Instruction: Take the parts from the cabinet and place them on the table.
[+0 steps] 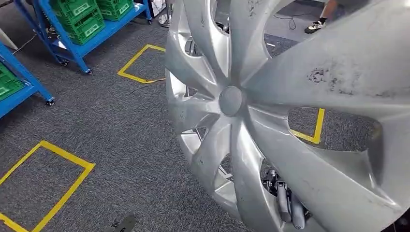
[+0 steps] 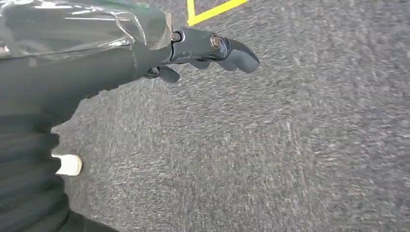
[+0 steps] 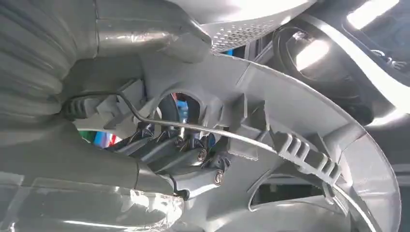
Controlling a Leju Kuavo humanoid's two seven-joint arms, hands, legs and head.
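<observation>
A large silver hubcap (image 1: pixel 270 96) with curved spokes stands tilted close in front of me and covers the right half of the head view. My right hand (image 1: pixel 285 203) shows through a low opening between two spokes, fingers hooked through from behind. In the right wrist view the same hand (image 3: pixel 169 150) grips the hubcap's ribbed grey back (image 3: pixel 300 111) near its wire retaining ring. My left hand (image 2: pixel 203 48) hangs over grey carpet with nothing in it, its fingers loosely apart.
Blue wheeled racks with green crates (image 1: pixel 87 19) stand at the far left, and another blue rack (image 1: pixel 19 87) is at the left edge. Yellow tape squares (image 1: pixel 48 179) mark the grey carpet. A person's shoe (image 1: pixel 316 25) is at the far right.
</observation>
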